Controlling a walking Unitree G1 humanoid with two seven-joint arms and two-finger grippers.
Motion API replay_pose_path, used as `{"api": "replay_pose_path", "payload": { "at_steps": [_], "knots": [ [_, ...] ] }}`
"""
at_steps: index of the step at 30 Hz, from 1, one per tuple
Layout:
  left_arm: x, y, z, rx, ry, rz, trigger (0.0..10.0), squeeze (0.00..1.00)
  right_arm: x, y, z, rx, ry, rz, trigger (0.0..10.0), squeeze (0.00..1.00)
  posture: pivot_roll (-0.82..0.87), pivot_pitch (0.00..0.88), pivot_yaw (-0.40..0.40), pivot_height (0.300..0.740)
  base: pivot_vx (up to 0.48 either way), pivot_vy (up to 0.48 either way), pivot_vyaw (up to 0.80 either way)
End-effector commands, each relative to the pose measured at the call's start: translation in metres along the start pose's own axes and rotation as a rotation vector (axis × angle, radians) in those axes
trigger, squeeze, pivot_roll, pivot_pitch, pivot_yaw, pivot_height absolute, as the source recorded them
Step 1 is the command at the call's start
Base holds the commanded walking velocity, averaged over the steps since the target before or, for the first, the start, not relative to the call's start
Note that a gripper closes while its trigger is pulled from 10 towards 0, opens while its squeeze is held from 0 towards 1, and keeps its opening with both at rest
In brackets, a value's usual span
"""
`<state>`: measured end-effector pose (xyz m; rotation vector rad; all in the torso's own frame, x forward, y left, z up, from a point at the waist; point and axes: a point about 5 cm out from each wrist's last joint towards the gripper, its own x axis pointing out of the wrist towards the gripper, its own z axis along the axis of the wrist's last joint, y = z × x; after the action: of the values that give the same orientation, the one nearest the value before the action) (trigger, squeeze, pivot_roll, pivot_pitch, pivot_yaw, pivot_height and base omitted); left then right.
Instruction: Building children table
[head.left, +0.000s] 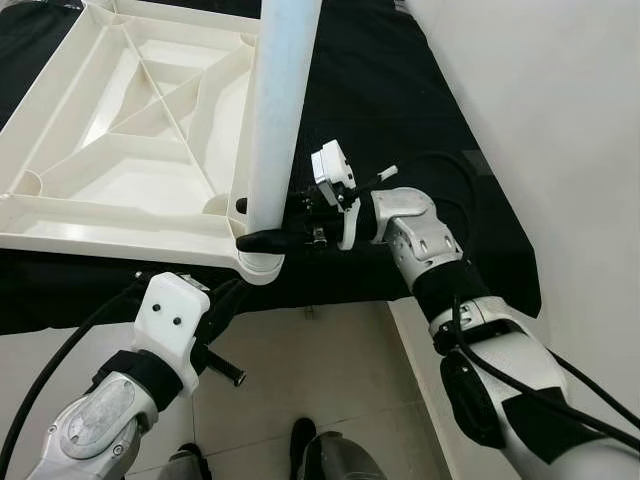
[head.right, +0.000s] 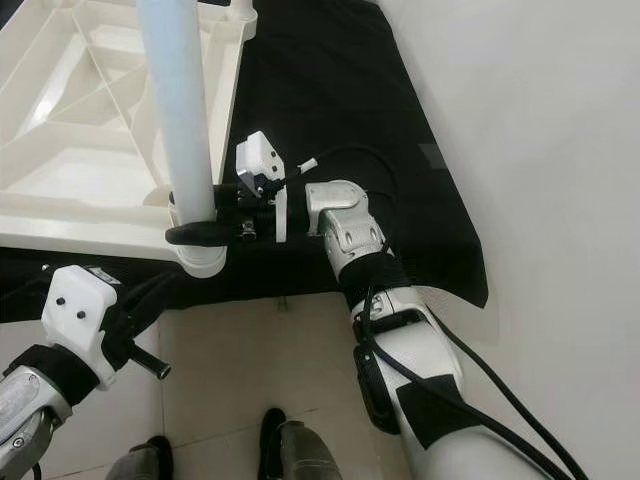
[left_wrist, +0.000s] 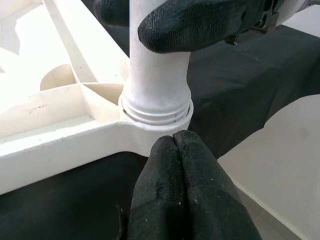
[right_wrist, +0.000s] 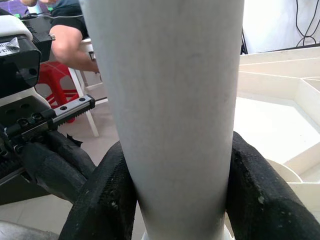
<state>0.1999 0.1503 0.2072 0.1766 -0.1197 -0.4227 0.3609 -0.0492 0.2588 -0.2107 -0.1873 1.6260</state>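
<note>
Table leg: we see the white table leg (head.left: 280, 110) standing upright in the corner socket (head.left: 262, 266) of the upturned tabletop (head.left: 120, 150).
Right gripper: our right gripper (head.left: 262, 226) clamps the leg just above the socket, at three o'clock.
Left gripper: our left gripper (left_wrist: 182, 187), fingers pressed together, waits just below that corner.
Surface: black cloth (head.left: 400, 90).

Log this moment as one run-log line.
right gripper: shut on table leg | leg: upright in tabletop corner socket | left gripper: shut, below corner
</note>
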Motion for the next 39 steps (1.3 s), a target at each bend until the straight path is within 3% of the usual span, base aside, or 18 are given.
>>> {"api": "replay_pose_path", "payload": {
  "at_steps": [1,3,5,7,8,9,12,18,19,20,21,22,23,29,31,32,35,39],
  "knots": [
    [-0.002,-0.004,-0.002,-0.001,0.018,-0.017,10.0,0.00,-0.004,0.003,-0.011,0.051,0.012,0.015,0.0,0.00,0.14,0.299,-0.186,0.740,0.000,0.000,0.00],
    [-0.003,-0.004,-0.002,-0.002,0.018,-0.017,10.0,0.00,-0.007,0.002,-0.019,0.042,0.021,-0.103,0.0,0.00,0.14,0.301,-0.187,0.740,0.000,0.000,0.00],
    [-0.004,-0.004,-0.002,-0.003,0.021,-0.016,10.0,0.00,-0.007,0.002,-0.044,0.093,0.057,-0.446,0.0,0.00,0.13,0.307,-0.187,0.740,0.000,0.000,0.00],
    [-0.004,-0.004,-0.002,-0.003,0.021,-0.016,10.0,0.00,-0.007,0.002,-0.044,0.093,0.057,-0.446,0.0,0.00,0.13,0.307,-0.187,0.740,0.000,0.000,0.00],
    [-0.005,-0.003,-0.002,-0.006,0.024,-0.017,10.0,0.00,0.002,0.013,-0.065,0.148,0.096,-0.723,0.0,0.00,0.11,0.316,-0.177,0.740,0.000,0.000,0.00],
    [-0.005,-0.003,-0.003,-0.009,0.027,-0.019,10.0,0.00,0.019,0.038,-0.078,0.157,0.136,-0.780,0.0,0.00,0.11,0.328,-0.168,0.740,0.000,0.000,0.00],
    [-0.004,-0.004,-0.003,-0.010,0.032,-0.031,10.0,0.00,0.044,0.064,-0.084,0.192,0.138,-0.787,0.0,0.00,0.12,0.320,-0.159,0.740,0.000,0.000,0.00],
    [-0.002,-0.003,-0.003,-0.007,0.027,-0.032,10.0,0.00,0.054,0.048,-0.079,0.196,0.107,-0.775,0.0,0.00,0.12,0.317,-0.161,0.740,0.000,0.000,0.00],
    [-0.002,-0.003,-0.002,-0.005,0.027,-0.032,10.0,0.00,0.056,0.045,-0.076,0.180,0.103,-0.774,5.2,0.00,0.13,0.316,-0.164,0.740,0.000,0.000,0.00],
    [-0.002,-0.003,-0.002,-0.005,0.027,-0.032,10.0,0.00,0.056,0.045,-0.076,0.180,0.103,-0.774,5.2,0.00,0.13,0.316,-0.164,0.740,0.000,0.000,0.00],
    [-0.002,-0.002,-0.002,-0.002,0.026,-0.031,10.0,0.00,0.058,0.040,-0.070,0.153,0.080,-0.755,10.0,0.00,0.13,0.314,-0.165,0.740,0.000,0.000,0.00],
    [-0.002,-0.002,-0.002,-0.002,0.026,-0.031,10.0,0.00,0.058,0.040,-0.070,0.153,0.080,-0.755,10.0,0.00,0.13,0.314,-0.165,0.740,0.000,0.000,0.00],
    [-0.002,-0.002,-0.002,0.000,0.026,-0.030,10.0,0.00,0.058,0.037,-0.063,0.140,0.056,-0.735,10.0,1.00,0.13,0.311,-0.164,0.740,0.000,0.000,0.00],
    [-0.002,-0.002,-0.002,0.002,0.023,-0.029,10.0,0.00,0.052,0.031,-0.037,0.122,-0.019,-0.657,10.0,1.00,0.14,0.309,-0.165,0.740,0.000,0.000,0.00],
    [-0.002,-0.002,-0.001,0.003,0.023,-0.029,10.0,0.00,0.047,0.028,-0.030,0.111,-0.044,-0.589,10.0,0.85,0.14,0.307,-0.165,0.740,0.000,0.000,0.00],
    [-0.001,-0.002,-0.001,0.003,0.022,-0.029,10.0,0.00,0.040,0.024,-0.025,0.104,-0.063,-0.504,10.0,0.00,0.15,0.309,-0.167,0.740,0.000,0.000,0.00],
    [-0.001,-0.003,-0.001,0.003,0.021,-0.029,10.0,0.00,0.023,0.020,-0.020,0.072,-0.067,-0.274,10.0,0.00,0.15,0.307,-0.170,0.740,0.000,0.000,0.00],
    [-0.001,-0.003,-0.001,0.003,0.020,-0.028,10.0,0.00,0.015,0.016,-0.019,0.053,-0.045,-0.206,10.0,0.00,0.15,0.307,-0.170,0.740,0.000,0.000,0.00]
  ]
}}
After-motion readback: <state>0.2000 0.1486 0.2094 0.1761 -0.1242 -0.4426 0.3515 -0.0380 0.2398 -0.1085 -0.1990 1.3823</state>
